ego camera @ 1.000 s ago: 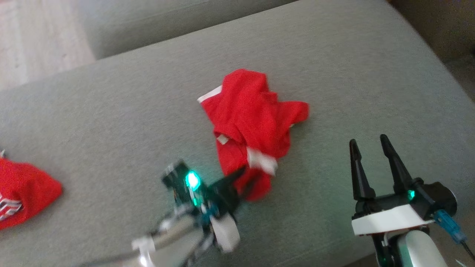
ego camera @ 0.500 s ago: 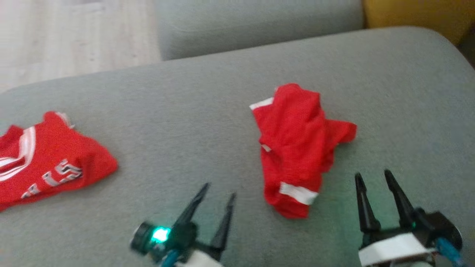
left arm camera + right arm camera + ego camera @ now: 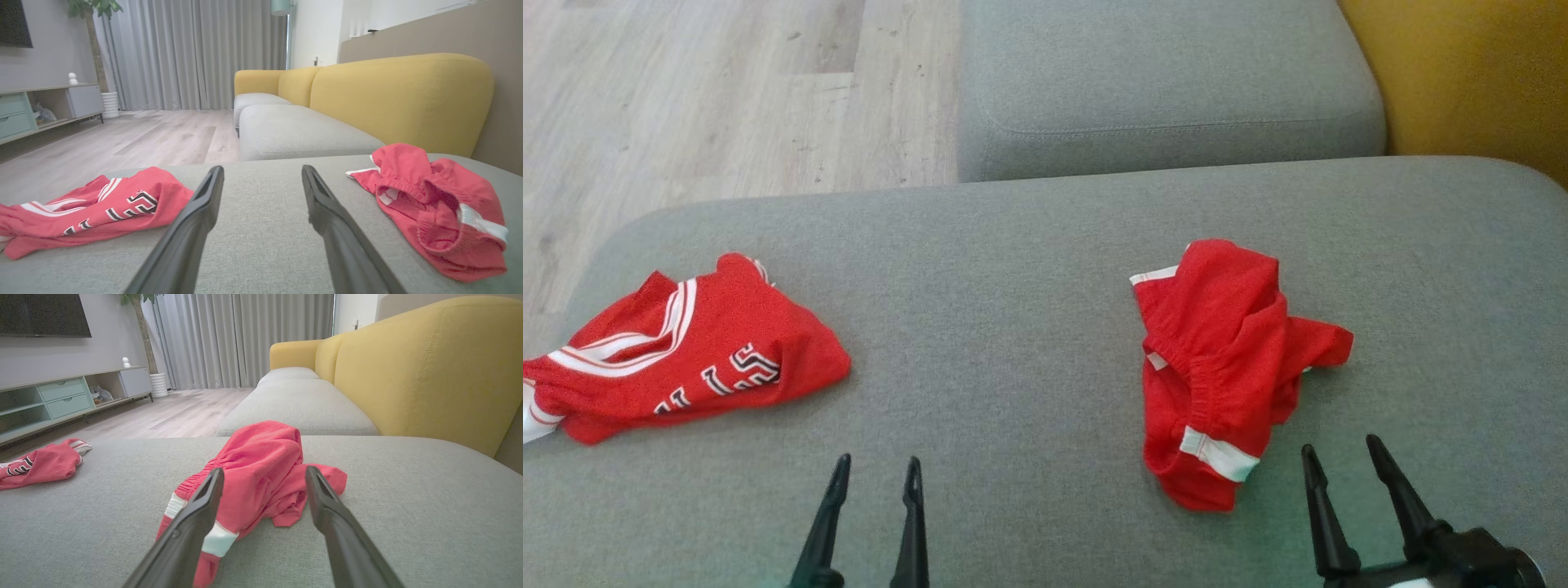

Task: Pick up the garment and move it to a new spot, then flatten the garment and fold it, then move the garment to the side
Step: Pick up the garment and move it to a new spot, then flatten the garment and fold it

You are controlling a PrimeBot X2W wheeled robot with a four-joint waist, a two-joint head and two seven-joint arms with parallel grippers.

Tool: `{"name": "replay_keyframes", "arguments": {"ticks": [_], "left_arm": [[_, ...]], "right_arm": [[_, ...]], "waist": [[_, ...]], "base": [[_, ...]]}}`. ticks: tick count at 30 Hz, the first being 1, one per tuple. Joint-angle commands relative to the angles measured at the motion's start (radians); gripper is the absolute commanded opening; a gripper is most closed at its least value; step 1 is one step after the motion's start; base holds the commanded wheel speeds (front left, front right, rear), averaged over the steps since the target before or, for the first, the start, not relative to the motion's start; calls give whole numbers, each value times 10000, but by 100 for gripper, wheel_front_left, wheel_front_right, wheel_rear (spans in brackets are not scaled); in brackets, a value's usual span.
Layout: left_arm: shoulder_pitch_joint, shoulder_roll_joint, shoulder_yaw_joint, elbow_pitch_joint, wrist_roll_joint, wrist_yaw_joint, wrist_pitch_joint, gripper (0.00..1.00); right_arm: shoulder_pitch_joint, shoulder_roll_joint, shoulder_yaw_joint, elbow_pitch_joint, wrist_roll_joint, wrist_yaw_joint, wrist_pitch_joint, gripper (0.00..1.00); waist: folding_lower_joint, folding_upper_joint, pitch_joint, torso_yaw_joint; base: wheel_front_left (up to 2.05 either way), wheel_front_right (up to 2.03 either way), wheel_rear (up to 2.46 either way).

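Jaws wide and empty on left gripper [image 3: 878,460] and right gripper [image 3: 1339,443]. Shorts [image 3: 1225,367] crumpled on grey seat [image 3: 1013,327], just ahead of right gripper. Risk: pinch catches several bunched layers, flattening fails. Jersey [image 3: 694,351] at left invites wrong pick.

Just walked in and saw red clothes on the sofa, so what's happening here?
A two-armed robot is tidying clothes on a grey sofa cushion. Its left claw and right claw are both open and empty. Crumpled red shorts lie just ahead of the right claw; a red jersey lies apart, far left.
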Motion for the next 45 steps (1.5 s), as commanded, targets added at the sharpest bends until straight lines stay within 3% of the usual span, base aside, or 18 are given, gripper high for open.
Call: {"name": "replay_keyframes", "arguments": {"ticks": [1, 9, 27, 36, 45], "left_arm": [[-331, -105, 425, -394, 262, -112, -97, 100], [-13, -492, 999, -599, 597, -334, -97, 100], [93, -683, 1252, -480, 672, -581, -97, 100], [-441, -687, 367, 454, 82, -1642, -97, 100], [-2414, -688, -2006, 2724, -1824, -2711, -97, 100]], "right_arm": [[-350, -74, 250, -417, -50, -7, -38, 100], [-287, -74, 303, -646, -241, -7, -38, 100], [-214, -74, 363, -645, -69, -7, -38, 100], [-242, -74, 649, -616, -138, -7, -38, 100], [-504, -74, 881, -700, -119, -7, -38, 100]], "waist": [[2, -1, -17, -49], [2, -1, -62, -33], [2, -1, -133, 86], [2, -1, 70, -661], [2, -1, 852, -2222]], "base": [[0, 0, 0], [0, 0, 0], [0, 0, 0], [0, 0, 0], [0, 0, 0]]}}
